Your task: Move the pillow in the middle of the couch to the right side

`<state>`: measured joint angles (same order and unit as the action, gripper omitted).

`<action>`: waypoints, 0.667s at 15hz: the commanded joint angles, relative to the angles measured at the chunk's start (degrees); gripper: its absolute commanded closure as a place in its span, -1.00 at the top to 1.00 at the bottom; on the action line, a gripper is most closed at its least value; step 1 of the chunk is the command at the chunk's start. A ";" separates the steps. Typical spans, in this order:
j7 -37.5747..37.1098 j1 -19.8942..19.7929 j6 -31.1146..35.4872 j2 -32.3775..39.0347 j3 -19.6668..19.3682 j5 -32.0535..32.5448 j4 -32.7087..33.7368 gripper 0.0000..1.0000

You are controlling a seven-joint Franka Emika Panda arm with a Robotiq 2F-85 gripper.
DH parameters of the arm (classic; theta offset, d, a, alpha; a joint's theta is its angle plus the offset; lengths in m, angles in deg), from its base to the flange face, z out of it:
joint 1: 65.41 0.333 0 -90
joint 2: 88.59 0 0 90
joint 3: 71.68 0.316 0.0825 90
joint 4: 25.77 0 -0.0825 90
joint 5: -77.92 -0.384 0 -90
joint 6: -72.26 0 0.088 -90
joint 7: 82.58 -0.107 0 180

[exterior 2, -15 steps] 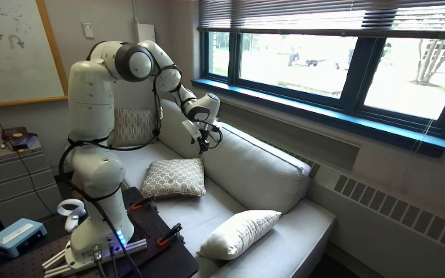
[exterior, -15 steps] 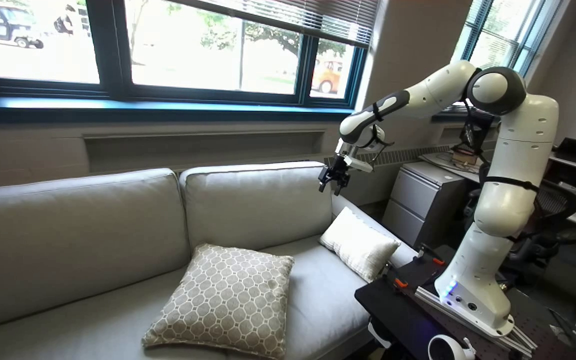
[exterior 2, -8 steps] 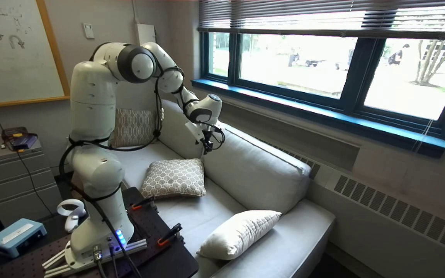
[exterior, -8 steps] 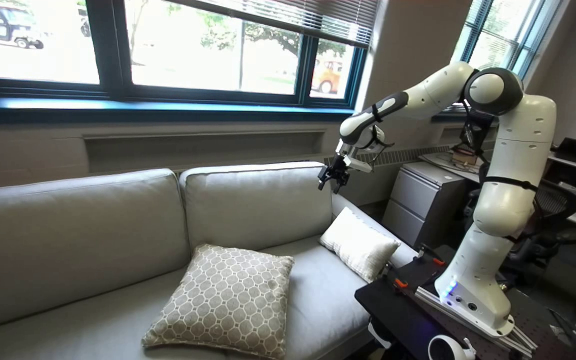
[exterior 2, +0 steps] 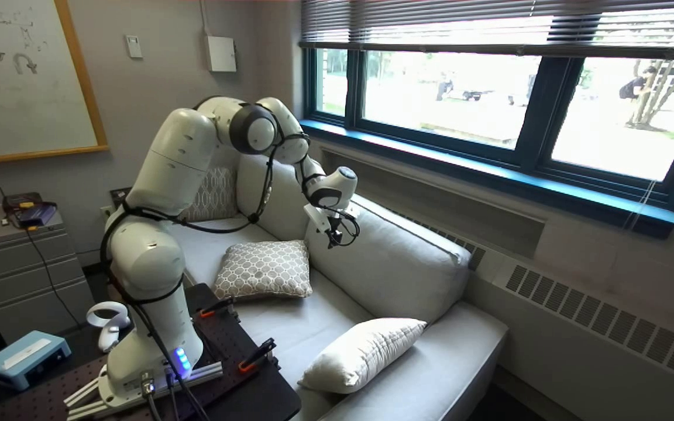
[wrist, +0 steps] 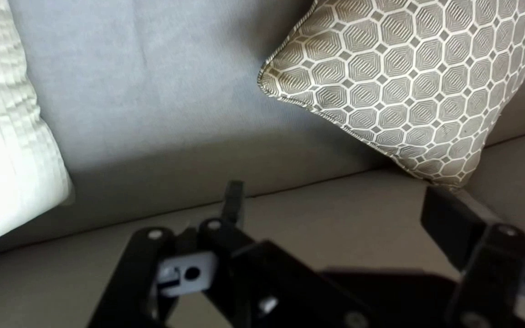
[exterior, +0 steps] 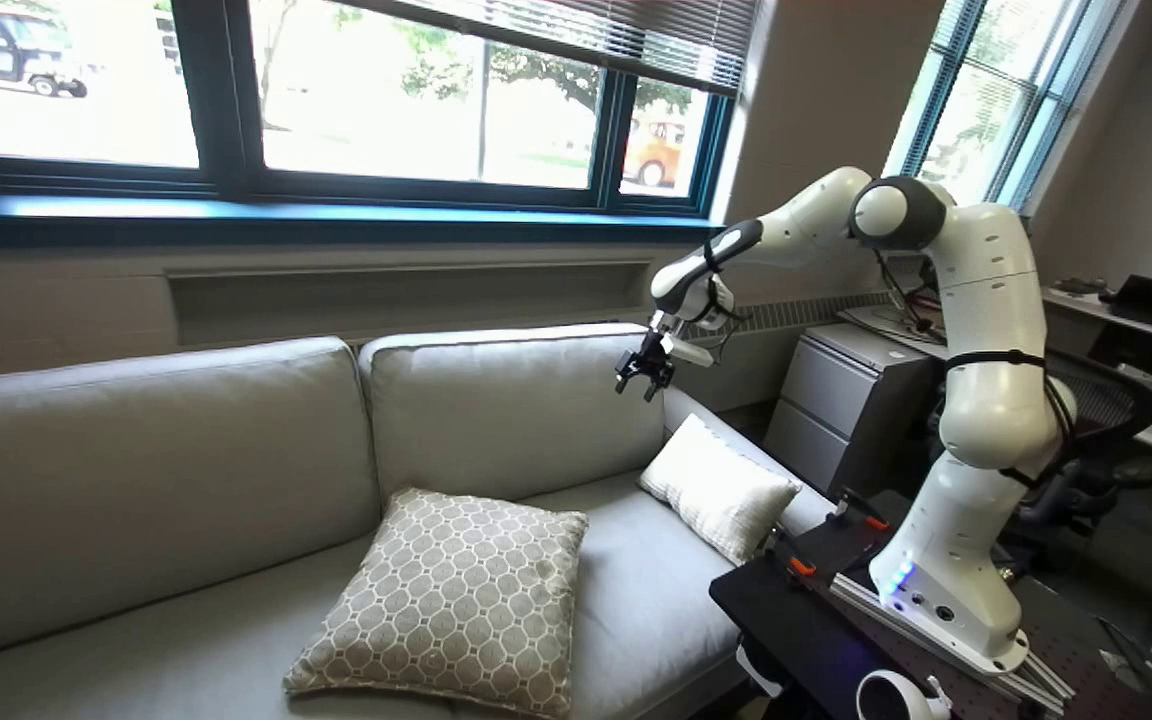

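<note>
The beige pillow [exterior: 456, 605] with a white lattice pattern lies flat on the seat of the grey couch [exterior: 526, 410]. It also shows in an exterior view [exterior 2: 264, 270], near the back cushion of the couch [exterior 2: 395, 266]. My gripper [exterior: 636, 390] is open and empty in the air before the back cushion, above the seat between the beige pillow and the white pillow. In the wrist view the fingers of my gripper [wrist: 335, 193] are wide apart over the couch [wrist: 153, 105]. The beige pillow [wrist: 408, 82] is at the upper right there, one corner close beyond a fingertip.
A smaller white pillow [exterior: 716, 485] leans at the couch's armrest, also in an exterior view [exterior 2: 366, 356] and at the wrist view's left edge [wrist: 7, 159]. Another patterned pillow [exterior 2: 211, 193] stands at the far end. A black table [exterior 2: 255, 386] bears the arm. A window sill [exterior: 336, 220] runs behind.
The arm has leaned toward the couch. My gripper has moved left and slightly down in one exterior picture, right and down in the opposite one. The pillows have not moved.
</note>
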<state>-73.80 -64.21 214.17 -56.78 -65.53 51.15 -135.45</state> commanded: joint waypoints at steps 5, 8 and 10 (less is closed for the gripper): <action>-0.70 -4.70 -8.88 24.28 3.73 1.68 26.22 1.00; -0.52 -5.49 -13.17 31.86 4.54 1.94 34.79 1.00; -0.82 -5.38 -16.40 36.29 4.84 2.49 40.03 1.00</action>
<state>-73.80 -68.72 203.31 -28.53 -62.44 51.73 -106.41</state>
